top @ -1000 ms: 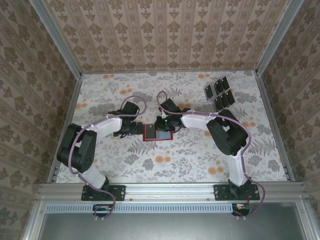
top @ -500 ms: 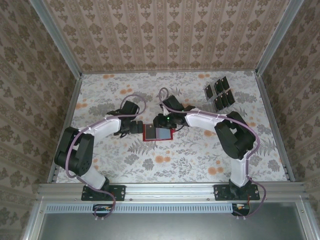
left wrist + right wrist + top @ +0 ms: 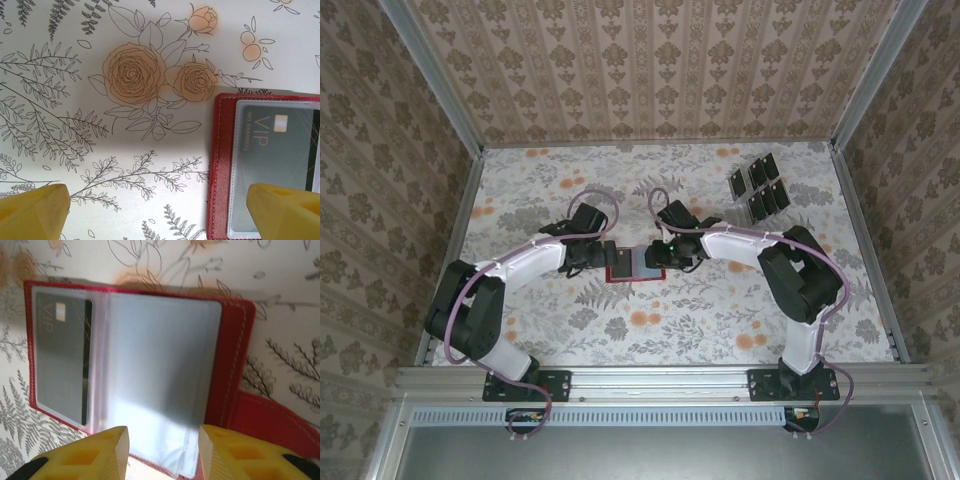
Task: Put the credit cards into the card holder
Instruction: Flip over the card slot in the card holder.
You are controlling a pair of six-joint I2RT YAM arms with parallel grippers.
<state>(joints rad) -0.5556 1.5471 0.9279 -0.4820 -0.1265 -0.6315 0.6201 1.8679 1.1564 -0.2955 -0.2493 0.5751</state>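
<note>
Right gripper (image 3: 162, 452) has just let go — jaws apart now over the open card holder (image 3: 235, 355), one card (image 3: 60, 360) tucked in its left pocket. Left gripper (image 3: 157, 215) hangs spread wide at the holder's left edge. Other credit cards (image 3: 760, 187) sit well beyond it — I'd fetch one next.

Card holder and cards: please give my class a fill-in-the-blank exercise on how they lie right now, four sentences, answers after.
1. The card holder lies ___, pockets facing up, on the table.
2. The card already in a clear pocket is printed ___.
3. The card holder's stitched border is ___.
4. The loose cards lie near the table's far ___ corner.
Missing words: open; VIP; red; right.
</note>
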